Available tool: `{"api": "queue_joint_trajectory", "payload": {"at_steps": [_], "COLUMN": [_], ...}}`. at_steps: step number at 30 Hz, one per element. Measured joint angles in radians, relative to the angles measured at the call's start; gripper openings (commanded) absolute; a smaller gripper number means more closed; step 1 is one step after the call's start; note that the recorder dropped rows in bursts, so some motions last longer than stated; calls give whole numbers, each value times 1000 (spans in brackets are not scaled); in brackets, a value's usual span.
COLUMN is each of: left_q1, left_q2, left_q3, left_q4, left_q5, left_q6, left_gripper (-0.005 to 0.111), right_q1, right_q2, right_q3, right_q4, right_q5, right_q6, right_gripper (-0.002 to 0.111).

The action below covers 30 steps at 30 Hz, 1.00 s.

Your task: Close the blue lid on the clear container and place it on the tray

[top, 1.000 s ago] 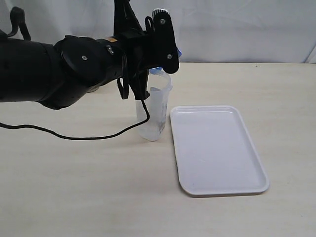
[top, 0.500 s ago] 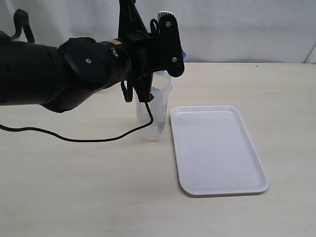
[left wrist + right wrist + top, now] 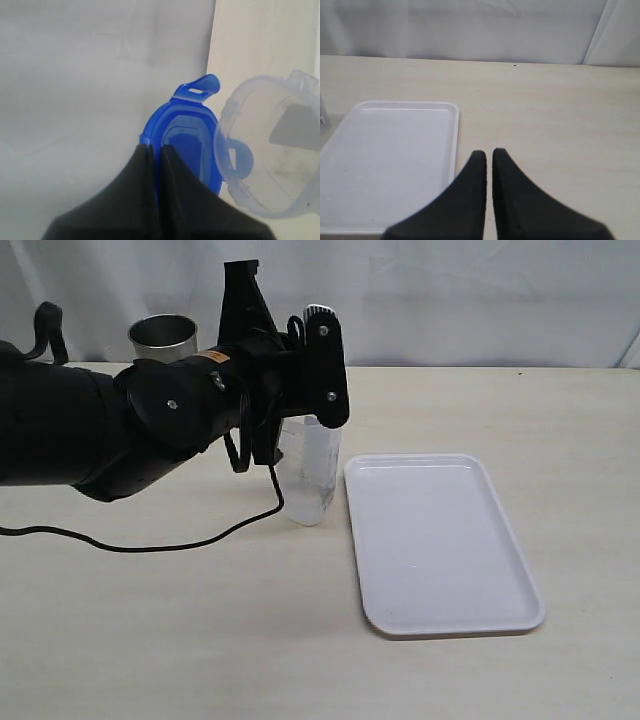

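Pinching the blue lid point(image 3: 187, 135) at the open mouth of the clear container point(image 3: 308, 470).

Left pincer point(image 3: 154, 150) pressed onto the rim of the glossy, rounded-square blue lid, one slotted snap flap sticking out, just beside the translucent rounded-square mouth. Clear container upright on the pale wood-grain table point(image 3: 150, 620), just beside the smooth white low-rimmed tray point(image 3: 440, 540). Grey label point(image 3: 295, 125) showing through the container wall, writing unreadable. Right pincer point(image 3: 489, 155) pressed together, empty, near the tray. Behind, a steel tumbler point(image 3: 162, 337).
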Motion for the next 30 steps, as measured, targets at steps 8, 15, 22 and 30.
{"api": "queue_joint_trajectory", "payload": {"at_steps": [8,15,22,30], "left_q1": [0,0,-15,-22], "left_q2": [0,0,0,0], "left_q3": [0,0,0,0], "left_q4": [76,164,171,171], "left_q5": [-51,-53,-53,-53], "left_q6": [-96,-236,-247,-247], "left_gripper": [0,0,0,0], "right_q1": [0,0,0,0], "right_q2": [0,0,0,0], "right_q3": [0,0,0,0], "right_q4": [0,0,0,0], "right_q5": [0,0,0,0], "right_q6": [0,0,0,0], "right_gripper": [5,5,5,5]}}
